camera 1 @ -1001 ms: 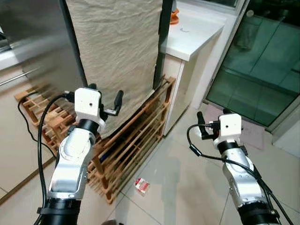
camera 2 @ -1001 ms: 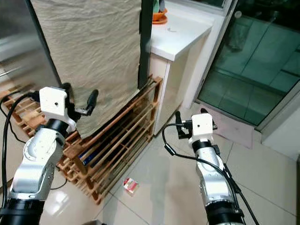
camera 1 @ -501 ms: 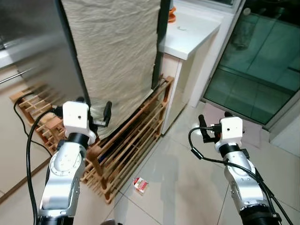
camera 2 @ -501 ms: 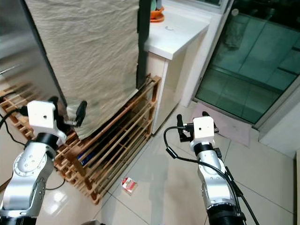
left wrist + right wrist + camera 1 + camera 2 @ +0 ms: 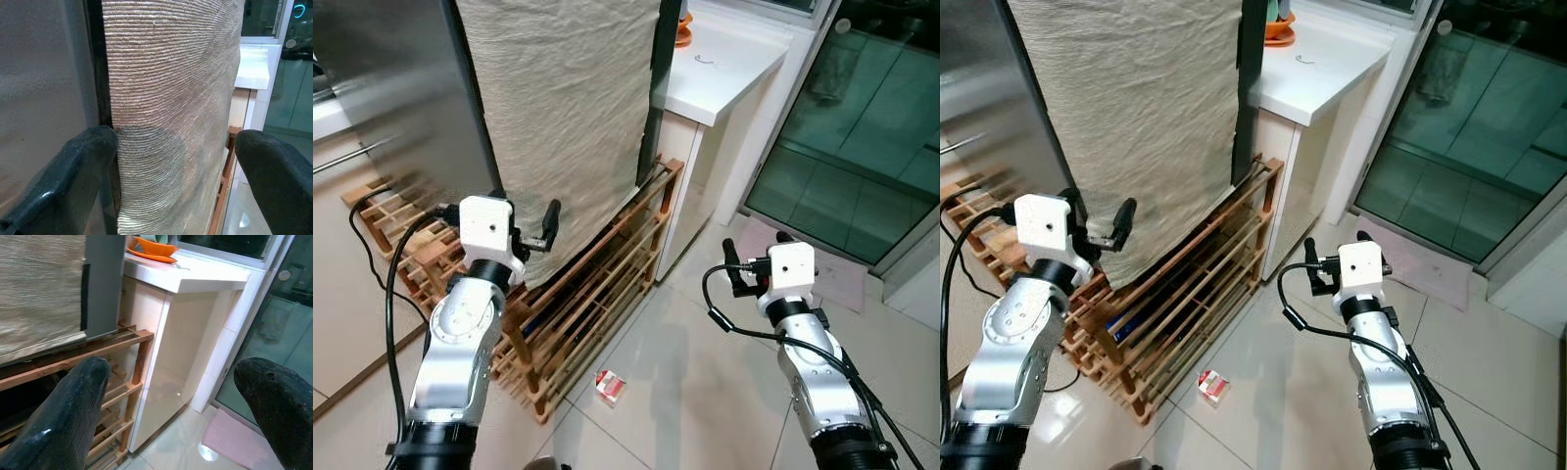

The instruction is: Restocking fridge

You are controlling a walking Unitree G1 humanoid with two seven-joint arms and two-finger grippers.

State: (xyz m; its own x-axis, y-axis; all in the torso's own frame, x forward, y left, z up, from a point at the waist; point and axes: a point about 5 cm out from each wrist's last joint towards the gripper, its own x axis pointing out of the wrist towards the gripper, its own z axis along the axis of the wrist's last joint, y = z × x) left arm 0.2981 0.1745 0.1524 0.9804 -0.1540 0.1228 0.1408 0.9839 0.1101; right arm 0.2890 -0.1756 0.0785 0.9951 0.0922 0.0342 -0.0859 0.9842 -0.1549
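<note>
Since half a second ago the left gripper (image 5: 524, 231) has sunk a little and sits closer to the beige woven cloth (image 5: 563, 108); the right gripper (image 5: 751, 264) has barely shifted. Jaws of the left gripper are spread wide, holding nothing, its two black fingers (image 5: 73, 171) framing the lower edge of the cloth, which hangs over the front of the tall stainless-steel fridge (image 5: 386, 88) at eleven o'clock. Jaws of the right gripper are likewise parted and empty, held in mid-air at four o'clock above the glossy cream tiled floor (image 5: 695, 392). Under the cloth a low slatted wooden rack (image 5: 597, 294) runs along the base of the fridge. A small red-and-white packet (image 5: 609, 387) lies on the floor just beside the rack's near corner, at six o'clock. Beyond the rack, at one o'clock, stands a white bench (image 5: 729, 64) carrying an orange dish (image 5: 1278, 29) at its far end. Dark glass doors (image 5: 862, 127) fill the two o'clock side, with a pinkish mat (image 5: 837, 279) on the floor before them.
</note>
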